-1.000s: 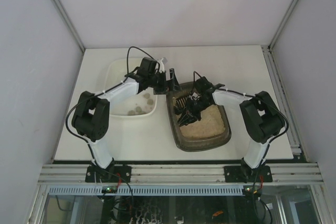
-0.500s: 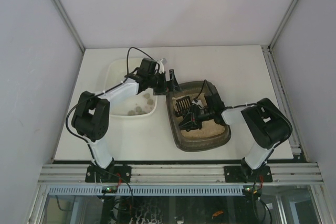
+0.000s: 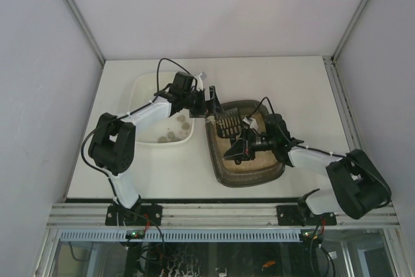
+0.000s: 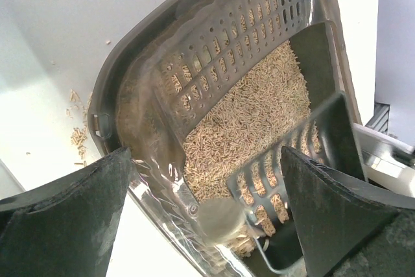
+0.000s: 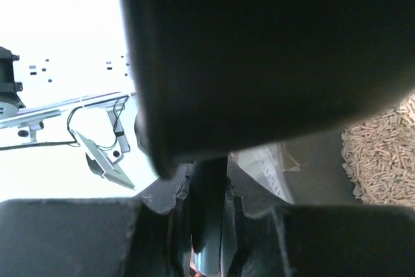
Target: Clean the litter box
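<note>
The litter box (image 3: 249,180) is a dark tray with beige litter, right of centre on the table. My left gripper (image 3: 209,100) is open and straddles its far left corner. In the left wrist view my left gripper (image 4: 207,225) has the litter box rim (image 4: 110,95) running between its fingers (image 4: 65,218). A grey roundish lump (image 4: 219,220) is coming off the scoop there by the rim. My right gripper (image 3: 244,148) is shut on the handle of a black slotted scoop (image 3: 227,126), whose head is raised above the litter at the far end. The scoop (image 5: 272,50) fills the right wrist view above my right gripper (image 5: 207,225).
A white tray (image 3: 146,89) stands left of the litter box, with several grey lumps (image 3: 172,133) in it. A few litter grains (image 4: 78,137) lie spilled on the table (image 3: 292,82) by the box's corner. The left arm reaches over the white tray.
The right arm has swung out and down to the right, its elbow now near the table's front right. The scoop's handle has risen and turned. The left arm has stayed still.
</note>
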### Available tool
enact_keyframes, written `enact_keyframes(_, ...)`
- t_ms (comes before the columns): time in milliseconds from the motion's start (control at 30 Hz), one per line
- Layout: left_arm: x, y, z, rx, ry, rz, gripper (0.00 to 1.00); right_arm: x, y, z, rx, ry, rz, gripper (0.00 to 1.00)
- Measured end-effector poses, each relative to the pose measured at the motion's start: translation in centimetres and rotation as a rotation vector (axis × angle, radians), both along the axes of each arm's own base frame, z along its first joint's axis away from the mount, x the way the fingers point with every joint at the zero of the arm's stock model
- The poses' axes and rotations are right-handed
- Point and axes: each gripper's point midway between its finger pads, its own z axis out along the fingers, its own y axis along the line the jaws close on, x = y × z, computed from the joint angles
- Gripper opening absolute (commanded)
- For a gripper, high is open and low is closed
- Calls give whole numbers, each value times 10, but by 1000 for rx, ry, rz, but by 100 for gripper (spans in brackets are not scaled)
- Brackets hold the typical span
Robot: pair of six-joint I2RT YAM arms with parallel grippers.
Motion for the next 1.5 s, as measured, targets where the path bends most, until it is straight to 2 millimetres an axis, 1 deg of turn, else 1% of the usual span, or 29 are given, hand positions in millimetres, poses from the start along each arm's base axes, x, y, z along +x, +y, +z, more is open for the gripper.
enact_keyframes(67,0,0,0,-1,0,-3,100,-4,-3,7,0,-37,6,0)
enact_keyframes(133,-1,0,0,-2,-1,-9,100,-6,-6,9,-16,-52,1,0)
enact_keyframes(300,-1,0,0,1,-7,-18,100,-18,-19,3,-81,-43,1,0)
enact_keyframes(433,-2,0,0,1,-7,-18,100,-30,-34,-5,-152,-33,2,0)
enact_keyframes(567,0,2,0,0,-9,-21,100,-37,-50,-5,-204,-63,-22,0)
enact_keyframes(700,0,6,0,3,-6,-22,100,-38,-63,-9,-268,-82,-52,0)
enact_keyframes(800,-4,12,2,23,-12,-31,100,-35,-74,-9,-368,-82,-69,0)
enact_keyframes(867,-7,17,9,42,-27,-33,100,-30,-80,-2,-431,-99,-80,0)
enact_keyframes(933,-9,23,16,74,-32,-24,100,-24,-84,10,-487,-134,-94,0)
enact_keyframes(1000,-7,27,25,109,-31,-19,100,-19,-86,20,-522,-164,-106,0)
enact_keyframes(1100,9,26,46,148,-53,-22,100,-19,-87,29,-543,-158,-118,0)
enact_keyframes(1200,33,16,71,157,-97,-47,100,-27,-85,27,-545,-70,-123,0)
enact_keyframes(1267,48,8,81,152,-122,-60,100,-33,-80,25,-539,14,-124,0)
enact_keyframes(1300,55,5,82,148,-130,-62,100,-34,-78,23,-538,50,-125,0)
enact_keyframes(1367,65,-2,79,140,-136,-70,100,-39,-72,21,-531,148,-125,0)
enact_keyframes(1400,69,-4,75,138,-133,-73,100,-41,-70,20,-530,183,-123,0)
enact_keyframes(1500,81,-15,54,126,-109,-94,100,-46,-61,20,-539,281,-118,0)
